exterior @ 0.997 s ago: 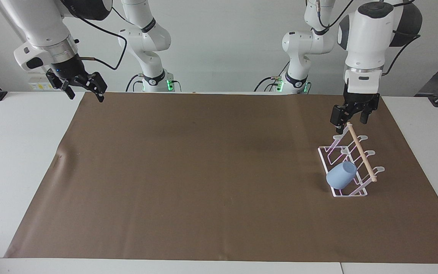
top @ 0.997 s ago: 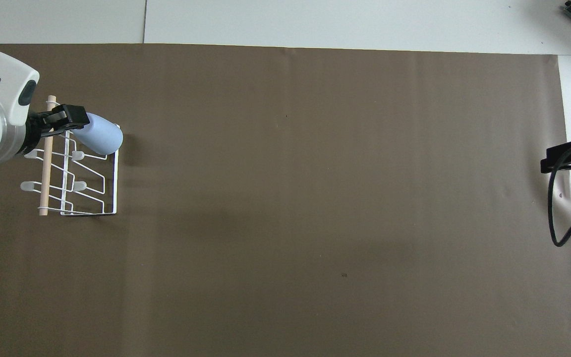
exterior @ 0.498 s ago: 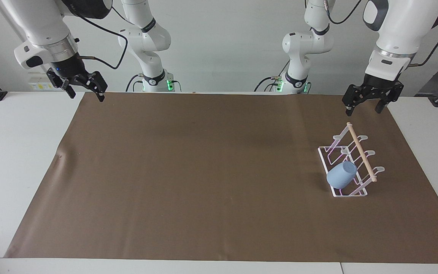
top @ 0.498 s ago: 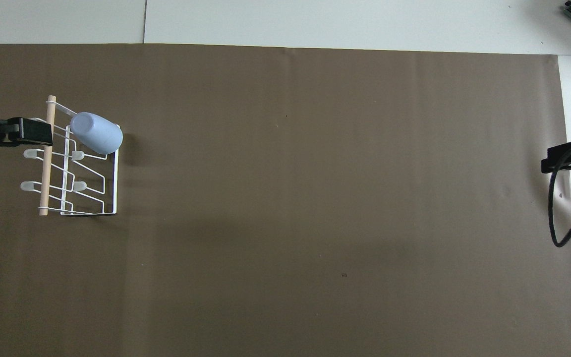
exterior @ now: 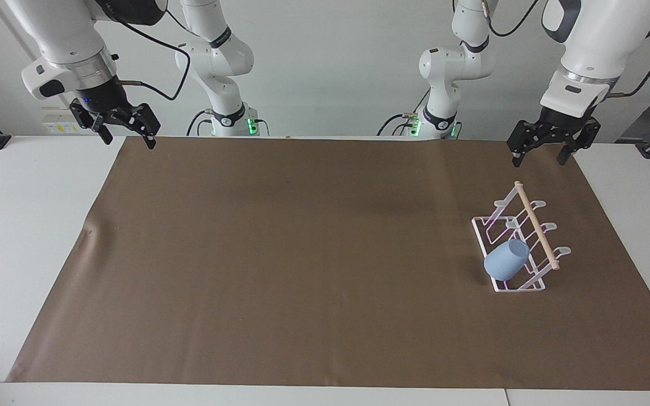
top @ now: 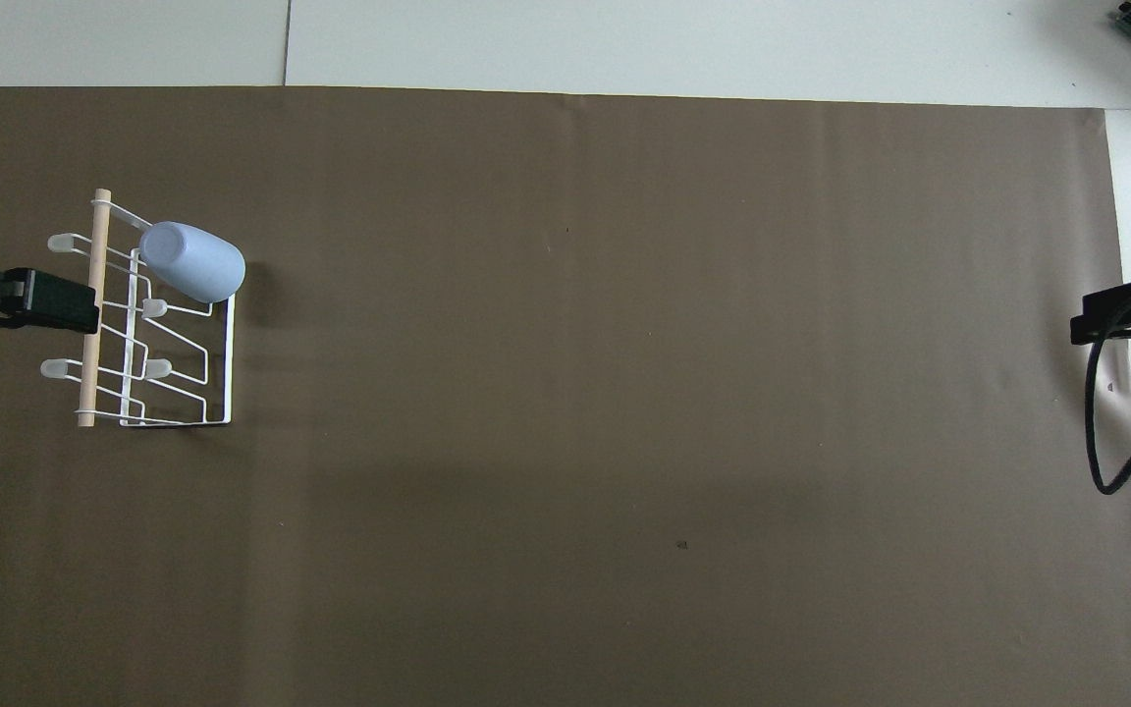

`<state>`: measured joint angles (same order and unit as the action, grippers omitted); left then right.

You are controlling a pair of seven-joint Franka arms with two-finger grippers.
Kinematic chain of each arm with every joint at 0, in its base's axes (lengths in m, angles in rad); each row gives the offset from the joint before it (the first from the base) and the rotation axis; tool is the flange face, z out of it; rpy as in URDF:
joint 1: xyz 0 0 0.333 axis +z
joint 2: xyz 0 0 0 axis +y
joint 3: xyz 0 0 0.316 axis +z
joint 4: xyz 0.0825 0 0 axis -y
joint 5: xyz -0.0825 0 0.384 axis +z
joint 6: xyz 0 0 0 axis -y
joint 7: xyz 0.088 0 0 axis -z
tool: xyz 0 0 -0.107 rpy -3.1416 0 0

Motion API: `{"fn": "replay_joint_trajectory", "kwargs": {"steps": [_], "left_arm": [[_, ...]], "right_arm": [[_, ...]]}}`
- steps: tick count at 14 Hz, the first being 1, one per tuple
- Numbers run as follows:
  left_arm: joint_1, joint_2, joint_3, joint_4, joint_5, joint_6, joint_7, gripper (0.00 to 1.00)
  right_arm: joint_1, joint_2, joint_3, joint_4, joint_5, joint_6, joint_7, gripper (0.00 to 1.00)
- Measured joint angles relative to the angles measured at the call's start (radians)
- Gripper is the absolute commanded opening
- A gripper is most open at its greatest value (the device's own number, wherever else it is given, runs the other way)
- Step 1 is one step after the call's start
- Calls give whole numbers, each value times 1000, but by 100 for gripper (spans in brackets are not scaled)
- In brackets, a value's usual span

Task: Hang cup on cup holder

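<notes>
The light blue cup point(exterior: 506, 260) point(top: 192, 262) hangs tilted on a slanted wire loop of the white cup holder point(exterior: 536, 225) point(top: 229, 373), at the rack's end farthest from the robots. The holder stands on the mat toward the left arm's end of the table. My left gripper point(exterior: 539, 160) point(top: 65, 302) hangs open and empty in the air high above the rack. My right gripper point(exterior: 127, 141) point(top: 1110, 319) waits open and empty above the middle of the mat's side at the right arm's end.
A brown mat point(exterior: 302, 254) covers most of the white table point(exterior: 26, 237). A black cable point(top: 1110, 432) loops down from the right arm over the mat's edge.
The left gripper has lifted off the rack's top and drawn back toward the robots, leaving the cup hanging on the holder. The right arm has stayed put.
</notes>
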<state>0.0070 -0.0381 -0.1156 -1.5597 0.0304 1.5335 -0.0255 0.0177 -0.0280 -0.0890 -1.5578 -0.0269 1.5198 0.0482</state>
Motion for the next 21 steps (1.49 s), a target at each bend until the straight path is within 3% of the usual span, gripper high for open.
{"fn": "replay_joint_trajectory", "kwargs": {"steps": [6, 13, 21], "left_arm": [[7, 1, 29, 9, -1, -15, 142, 100], [-54, 1, 85, 10, -7, -33, 149, 100], [-55, 1, 92, 10, -10, -50, 149, 100]], "right_arm": [[2, 1, 0, 0, 1, -8, 0, 100], [3, 1, 1, 0, 1, -8, -20, 100], [3, 1, 1, 0, 0, -8, -20, 100]]}}
